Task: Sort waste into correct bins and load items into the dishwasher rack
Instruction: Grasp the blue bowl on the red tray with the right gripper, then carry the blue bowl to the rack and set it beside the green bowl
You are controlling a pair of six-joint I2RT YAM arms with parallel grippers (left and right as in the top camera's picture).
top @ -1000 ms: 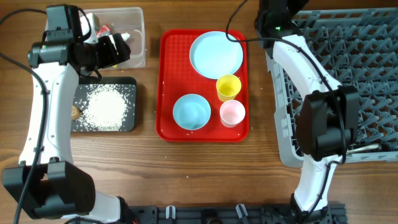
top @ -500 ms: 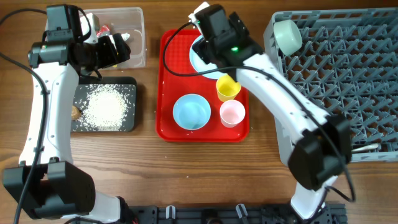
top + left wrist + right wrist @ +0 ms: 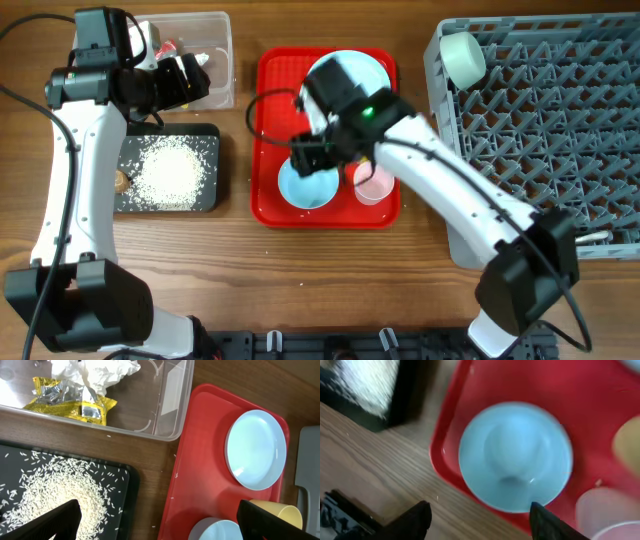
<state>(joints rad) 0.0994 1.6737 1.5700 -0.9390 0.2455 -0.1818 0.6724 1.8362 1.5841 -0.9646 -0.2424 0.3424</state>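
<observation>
My right gripper hangs open over the red tray, just above a light-blue bowl. In the right wrist view the bowl lies ahead of the gripper, with one fingertip near its rim and nothing between the jaws. The plate is partly under the arm, and the pink cup stands beside the bowl. A second bowl rests in the grey rack. My left gripper stays open and empty over the clear tub, which holds tissue and yellow wrappers.
The black tray holds spread rice and a brown bit. The red tray sits mid-table. The left wrist view shows the plate, yellow cup and bowl rim.
My right arm swung left from the rack across the plate and down over the bowl on the red tray. A bowl now shows in the rack's corner. The left arm stayed still.
</observation>
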